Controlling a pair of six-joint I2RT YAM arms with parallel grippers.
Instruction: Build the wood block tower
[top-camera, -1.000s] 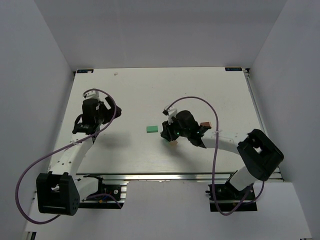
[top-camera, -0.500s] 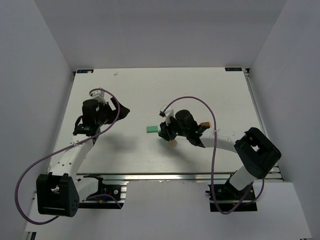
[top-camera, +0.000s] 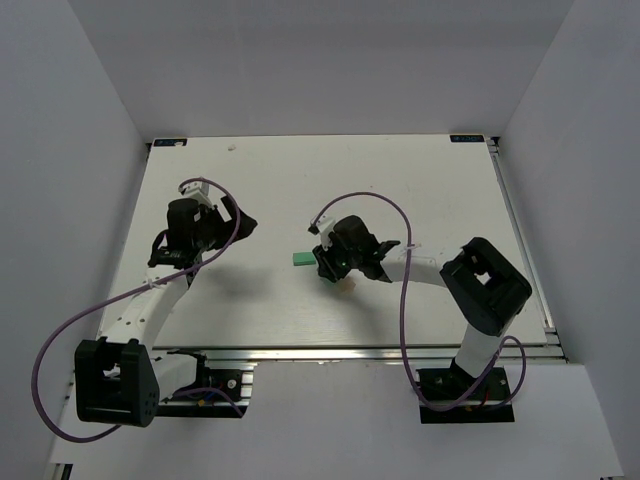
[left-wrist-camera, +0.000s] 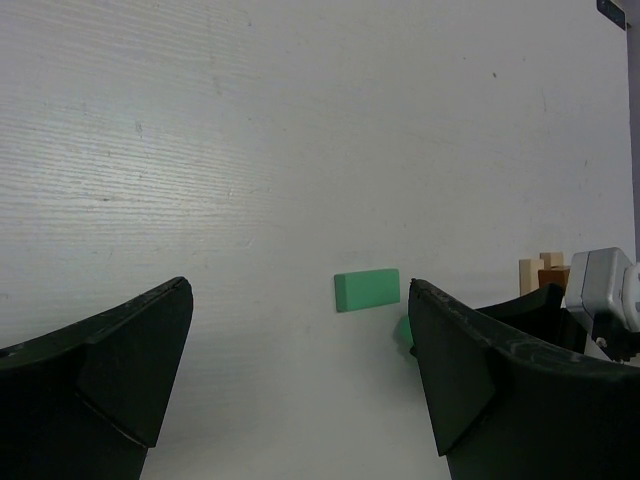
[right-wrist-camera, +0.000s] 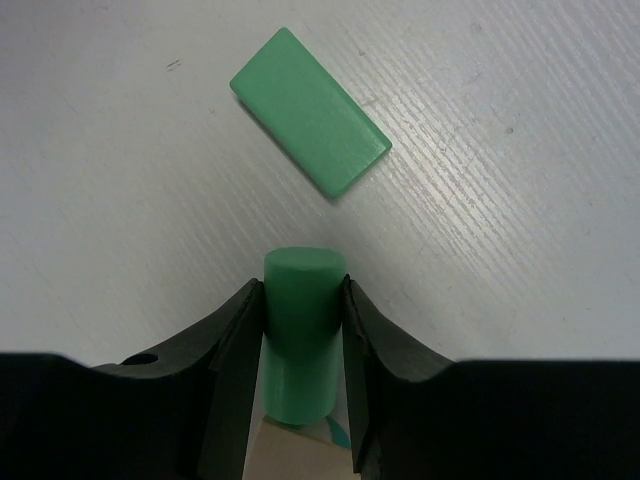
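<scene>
My right gripper (right-wrist-camera: 303, 290) is shut on a green cylinder (right-wrist-camera: 303, 340), held just above the table; a tan block (right-wrist-camera: 285, 455) shows under its rear end. A flat green block (right-wrist-camera: 310, 112) lies on the table just beyond the cylinder's tip. From above, the green block (top-camera: 304, 259) sits immediately left of the right gripper (top-camera: 326, 266), with a tan block (top-camera: 347, 286) below the wrist. My left gripper (left-wrist-camera: 300, 380) is open and empty, facing the green block (left-wrist-camera: 367, 290) from the left. Upright tan and brown blocks (left-wrist-camera: 545, 272) show past its right finger.
The white table (top-camera: 300, 180) is enclosed by white walls at the back and both sides. Purple cables (top-camera: 375, 200) loop over both arms. A metal rail (top-camera: 330, 352) runs along the near edge by the arm bases.
My right arm has lowered the green cylinder beside the green block. The left gripper has turned slightly toward the centre.
</scene>
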